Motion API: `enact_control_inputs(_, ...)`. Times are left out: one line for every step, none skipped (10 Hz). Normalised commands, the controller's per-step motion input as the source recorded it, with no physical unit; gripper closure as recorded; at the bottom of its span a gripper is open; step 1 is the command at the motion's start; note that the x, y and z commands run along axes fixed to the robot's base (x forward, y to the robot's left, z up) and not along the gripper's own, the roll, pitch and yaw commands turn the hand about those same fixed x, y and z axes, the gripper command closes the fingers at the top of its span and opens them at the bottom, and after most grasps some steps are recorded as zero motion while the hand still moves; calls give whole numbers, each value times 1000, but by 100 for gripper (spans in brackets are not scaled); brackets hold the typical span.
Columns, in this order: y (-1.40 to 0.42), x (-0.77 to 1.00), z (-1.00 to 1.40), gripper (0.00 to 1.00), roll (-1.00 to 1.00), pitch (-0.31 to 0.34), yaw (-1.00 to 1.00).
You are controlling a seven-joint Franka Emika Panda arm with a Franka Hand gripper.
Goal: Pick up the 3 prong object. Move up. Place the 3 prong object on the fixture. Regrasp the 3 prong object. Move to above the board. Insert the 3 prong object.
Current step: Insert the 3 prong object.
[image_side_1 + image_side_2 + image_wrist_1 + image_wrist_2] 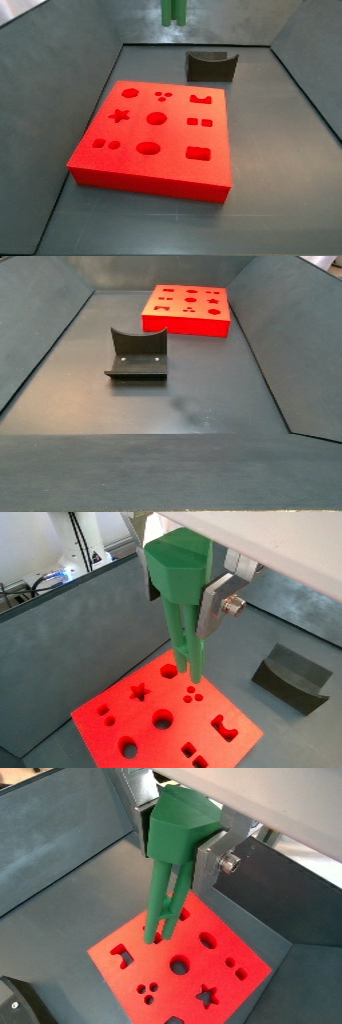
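Grey-floored bin, sloped walls. Gripper (201, 597) aloft — clamped on the 3 prong object (178, 592), long axis vertical, prongs down, poised over the board (154, 737) near its three-dot cutout (193, 694). Fixture (291, 678) stands apart, bare.

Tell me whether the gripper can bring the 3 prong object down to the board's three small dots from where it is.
Probably yes. The gripper holds the 3 prong object prongs-down above the board, and nothing lies between the prongs and the three dots. The fixture stands off to the side.
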Motion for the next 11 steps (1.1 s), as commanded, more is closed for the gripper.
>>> enact_control_inputs(49, 0, 0, 100, -24, 0, 0)
enact_control_inputs(-60, -49, -317, 100, -44, -19, 0)
enact_control_inputs(-140, -380, -880, 100, -51, -99, 0)
enact_control_inputs(-103, -497, -880, 100, -57, -119, -29)
enact_control_inputs(-69, -154, -949, 100, -94, -49, -80)
enact_control_inputs(0, 0, -477, 100, -143, 0, -203)
enact_control_inputs(46, 0, -246, 100, -299, -1, -531)
enact_control_inputs(0, 51, -143, 100, -226, -19, -74)
enact_control_inputs(0, 171, -283, 100, -224, 0, -31)
enact_control_inputs(606, 177, -149, 100, -266, 70, 140)
enact_control_inputs(769, 151, -94, 100, -220, 36, 94)
